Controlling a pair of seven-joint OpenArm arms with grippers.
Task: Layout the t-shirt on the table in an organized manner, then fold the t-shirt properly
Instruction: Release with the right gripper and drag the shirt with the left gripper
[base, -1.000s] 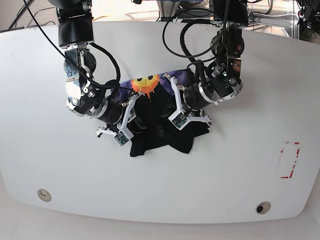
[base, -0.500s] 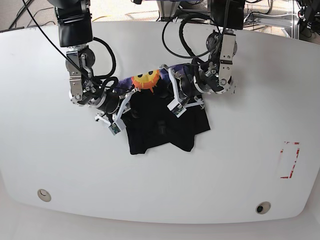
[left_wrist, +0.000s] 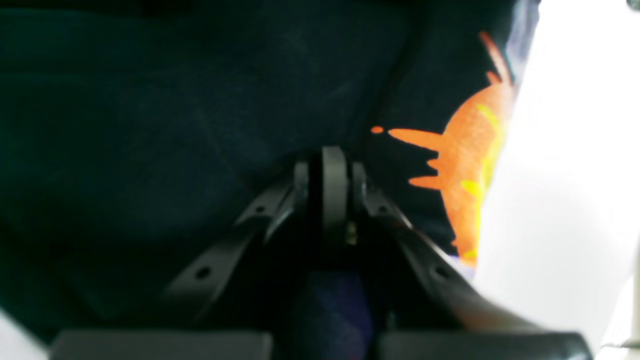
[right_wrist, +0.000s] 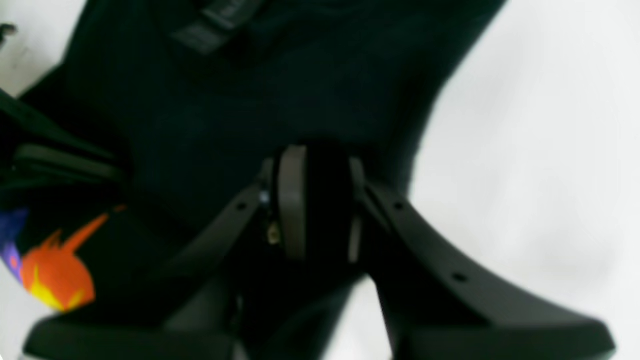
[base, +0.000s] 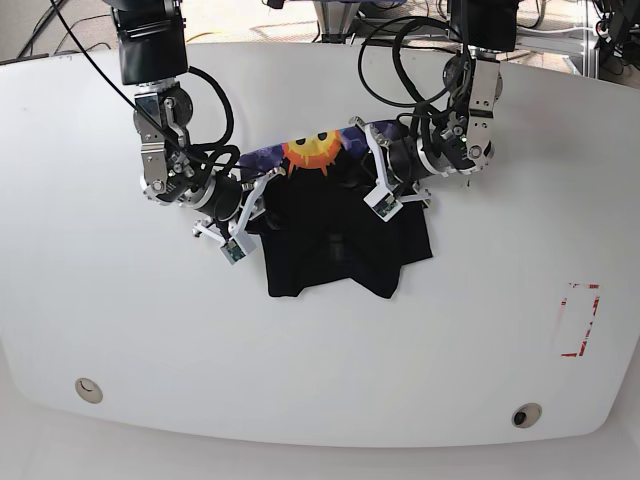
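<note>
The black t-shirt (base: 330, 250) with an orange sun print hangs bunched between both grippers near the middle of the white table (base: 450, 330). Its lower part rests crumpled on the tabletop. My left gripper (base: 352, 178) holds the shirt's upper edge on the right in the base view. In the left wrist view the left gripper (left_wrist: 327, 185) is shut on dark cloth (left_wrist: 150, 125) beside the print. My right gripper (base: 268, 212) grips the upper edge on the left. In the right wrist view the right gripper (right_wrist: 315, 200) is shut on a thick fold of the t-shirt (right_wrist: 250, 90).
A red dashed rectangle (base: 578, 320) marks the table near its right edge. Two small round holes (base: 88, 389) (base: 526, 414) sit near the front edge. Cables hang behind both arms at the back.
Both arms have drawn back and slightly right, carrying the shirt with them. The shirt's lower edge has slid away from the front edge.
</note>
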